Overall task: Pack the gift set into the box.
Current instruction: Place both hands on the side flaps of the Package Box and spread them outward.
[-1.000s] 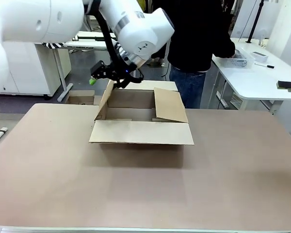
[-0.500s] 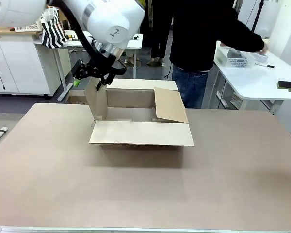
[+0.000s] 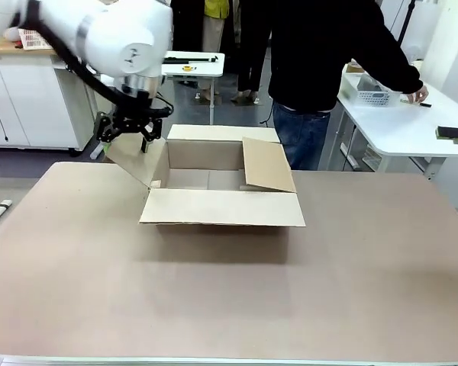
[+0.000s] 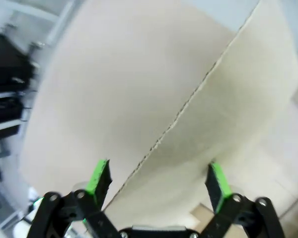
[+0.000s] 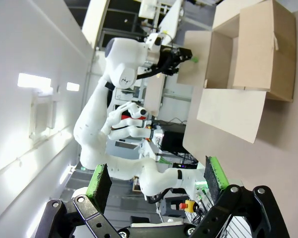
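Observation:
The box [image 3: 221, 207] is a shallow brown carton in the middle of the table. Its front flap lies flat outward, its right flap leans inward and its back flap lies outward. My left gripper [image 3: 124, 137] is at the box's left flap [image 3: 133, 162], which leans outward. In the left wrist view the left gripper [image 4: 159, 181] is open, with the flap [image 4: 238, 109] and its torn-looking edge running between the green pads. My right gripper [image 5: 156, 183] is open and holds nothing, far from the box [image 5: 248, 54]. The gift set is out of view.
A person in black [image 3: 320, 53] stands at the table's far side, one hand [image 3: 418, 95] stretched toward a white side table [image 3: 412, 130] at the right. That table carries a small basket [image 3: 370, 95]. The brown tabletop [image 3: 229, 297] in front of the box is bare.
My left gripper moved left and down, swinging the box's left flap from upright to leaning outward. The person's arm reached farther right.

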Tool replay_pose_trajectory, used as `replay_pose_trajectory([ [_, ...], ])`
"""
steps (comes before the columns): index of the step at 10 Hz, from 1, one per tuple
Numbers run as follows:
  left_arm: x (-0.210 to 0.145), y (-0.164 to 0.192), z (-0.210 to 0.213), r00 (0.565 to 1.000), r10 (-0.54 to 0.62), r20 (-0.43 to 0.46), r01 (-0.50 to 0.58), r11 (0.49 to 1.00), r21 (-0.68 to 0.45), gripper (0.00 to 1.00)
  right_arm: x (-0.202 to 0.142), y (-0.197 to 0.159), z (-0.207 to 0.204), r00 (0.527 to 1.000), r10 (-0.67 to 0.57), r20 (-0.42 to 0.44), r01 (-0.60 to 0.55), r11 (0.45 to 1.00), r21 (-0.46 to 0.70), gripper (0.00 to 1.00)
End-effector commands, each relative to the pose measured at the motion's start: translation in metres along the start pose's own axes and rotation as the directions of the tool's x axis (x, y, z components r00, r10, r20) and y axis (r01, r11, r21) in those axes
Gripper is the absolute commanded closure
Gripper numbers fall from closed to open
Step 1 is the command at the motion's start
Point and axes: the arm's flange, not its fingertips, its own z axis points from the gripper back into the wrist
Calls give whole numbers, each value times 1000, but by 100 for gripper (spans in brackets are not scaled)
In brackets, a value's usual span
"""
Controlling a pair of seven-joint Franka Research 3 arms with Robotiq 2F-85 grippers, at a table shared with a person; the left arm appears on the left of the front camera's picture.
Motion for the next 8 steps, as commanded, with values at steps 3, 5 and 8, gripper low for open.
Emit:
replay_pose_trajectory([
  [3,14,81,-33,975,-139,-175,53,903,-426,0,3,0,-2,1000,27,10,-27,999,25,0],
  [5,19,92,-50,942,-254,-220,67,784,-617,0,3,0,-2,1000,27,10,-27,999,25,0],
  [8,27,73,-27,989,-71,-127,13,911,-411,0,3,0,-2,1000,27,10,-27,999,25,0],
])
